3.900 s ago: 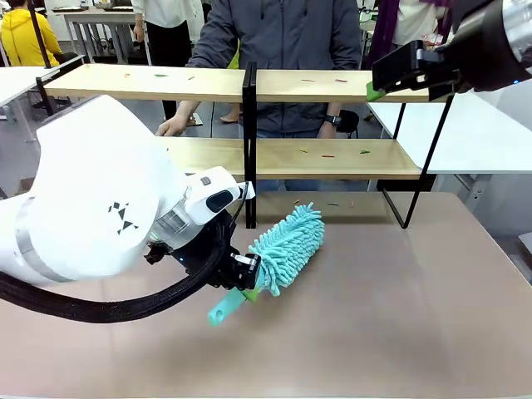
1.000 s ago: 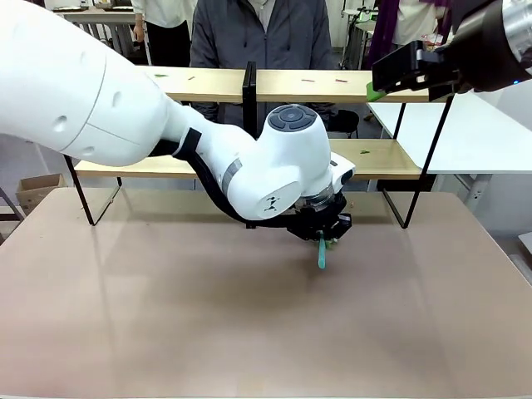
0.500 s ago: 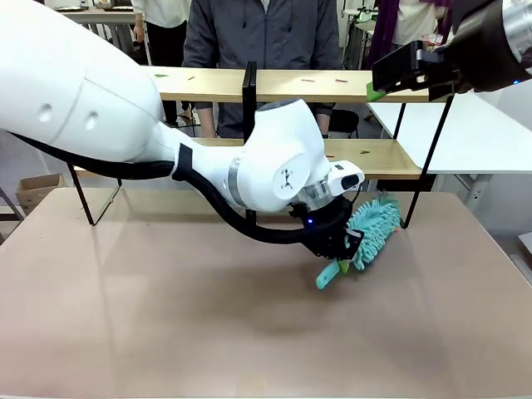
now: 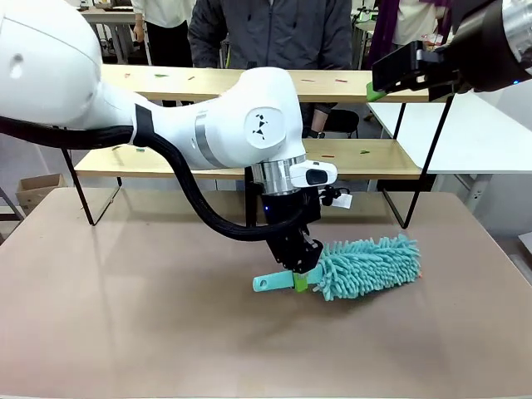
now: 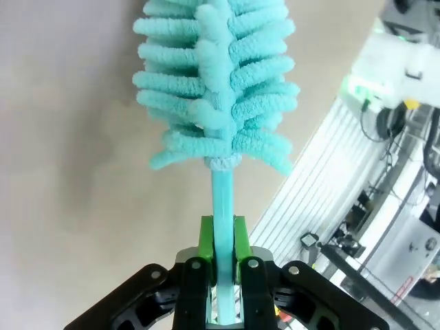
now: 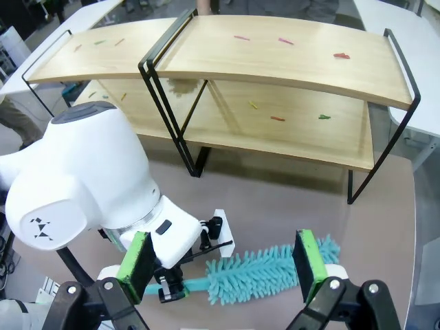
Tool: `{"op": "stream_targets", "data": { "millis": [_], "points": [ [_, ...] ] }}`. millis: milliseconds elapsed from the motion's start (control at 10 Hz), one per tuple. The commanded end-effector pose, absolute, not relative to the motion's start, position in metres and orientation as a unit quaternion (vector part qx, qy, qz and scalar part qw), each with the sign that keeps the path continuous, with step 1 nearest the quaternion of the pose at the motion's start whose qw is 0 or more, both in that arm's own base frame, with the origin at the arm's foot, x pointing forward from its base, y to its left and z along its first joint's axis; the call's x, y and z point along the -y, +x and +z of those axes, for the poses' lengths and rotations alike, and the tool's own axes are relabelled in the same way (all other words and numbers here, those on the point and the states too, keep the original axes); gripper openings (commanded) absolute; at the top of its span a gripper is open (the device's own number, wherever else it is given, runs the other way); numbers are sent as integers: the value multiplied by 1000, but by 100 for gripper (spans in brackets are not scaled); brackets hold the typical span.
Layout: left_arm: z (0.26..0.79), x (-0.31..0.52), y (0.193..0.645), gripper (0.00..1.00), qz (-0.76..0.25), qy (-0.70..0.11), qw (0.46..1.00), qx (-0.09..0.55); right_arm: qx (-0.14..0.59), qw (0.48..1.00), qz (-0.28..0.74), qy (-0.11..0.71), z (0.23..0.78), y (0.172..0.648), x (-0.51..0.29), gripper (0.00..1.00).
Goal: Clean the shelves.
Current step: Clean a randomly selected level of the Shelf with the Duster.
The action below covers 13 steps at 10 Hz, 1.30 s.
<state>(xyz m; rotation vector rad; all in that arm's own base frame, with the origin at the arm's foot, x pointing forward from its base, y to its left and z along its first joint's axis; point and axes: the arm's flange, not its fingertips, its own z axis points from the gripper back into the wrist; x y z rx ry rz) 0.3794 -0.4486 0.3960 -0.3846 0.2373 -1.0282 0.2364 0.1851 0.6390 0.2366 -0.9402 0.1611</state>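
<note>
On tabletop (image 4: 125,332), front view: left gripper (image 4: 299,273) pinches duster (image 4: 366,266) by handle, head lying flat; shelves (image 4: 366,158) just behind, scraps (image 4: 328,155) on boards.
Left wrist view: pads (image 5: 205,240) clamp handle.
Right wrist view: right gripper (image 6: 221,267) spread, empty.
Step judged: duster in grip, sweeping under way; next calls for lift to board height.

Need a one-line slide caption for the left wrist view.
Left gripper shut on the handle of the teal duster, its fluffy head pointing away over the beige tabletop.
</note>
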Motion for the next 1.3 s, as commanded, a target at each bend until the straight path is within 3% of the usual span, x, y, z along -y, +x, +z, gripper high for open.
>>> {"op": "stream_targets", "data": {
  "millis": [0, 500, 800, 900, 1000, 1200],
  "points": [
    [404, 436, 361, 13, -512, -234, 822, -85, 452, 881, 77, 115, 638, 237, -185, 100],
    [436, 366, 300, 13, -597, -268, 755, -44, 452, 881, 77, 115, 638, 237, -185, 100],
    [418, 340, 266, 13, -566, -222, 792, 53, 452, 881, 77, 115, 638, 237, -185, 100],
    [419, 324, 256, 13, -589, -233, 771, 64, 452, 881, 77, 115, 638, 237, -185, 100],
    [420, 316, 250, 13, -532, -256, 801, 95, 452, 881, 77, 115, 638, 237, -185, 100],
    [410, 305, 236, 13, -572, -224, 786, 69, 452, 881, 77, 115, 638, 237, -185, 100]
  ]
}}
